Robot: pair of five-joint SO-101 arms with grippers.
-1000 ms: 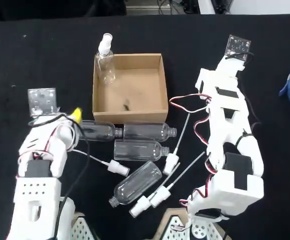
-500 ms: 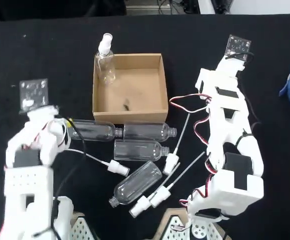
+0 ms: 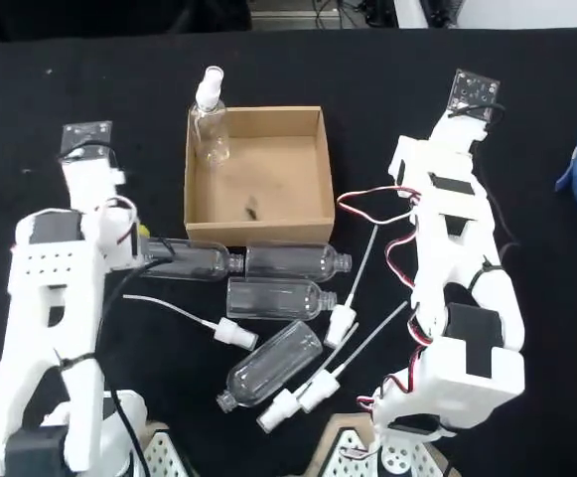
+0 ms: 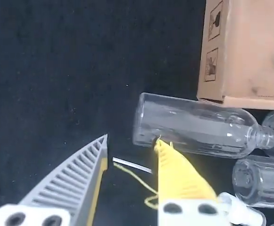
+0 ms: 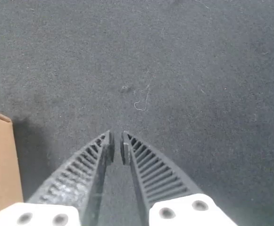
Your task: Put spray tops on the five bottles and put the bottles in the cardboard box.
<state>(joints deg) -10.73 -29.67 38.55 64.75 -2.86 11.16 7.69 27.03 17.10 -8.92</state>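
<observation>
- Pincers first: my left pincer [image 4: 130, 139] stands wide open and empty, its yellow tip right at the base of the nearest bottle [image 4: 193, 127]. My right pincer [image 5: 116, 136] is all but closed on nothing, over bare table [image 5: 198, 70].
- That bottle lies on its side, tight against the front wall of the cardboard box [image 4: 240, 52], neck pointing to my right.
- Risk, as I judge it: the bottle is round, so a push from one finger alone would roll or skid it instead of gripping it. With the wall so close, a finger could also catch on the cardboard.
- A thin white dip tube [image 4: 132, 165] lies between my fingers and could get pinched along with the bottle.
- The bottle is clear, smooth plastic, uncapped, with a threaded neck. It looks light and likely slippery.
- Three more open bottles and four spray tops [image 3: 236, 333] lie in front of the box, and one capped bottle [image 3: 210, 124] stands in its far corner.
</observation>
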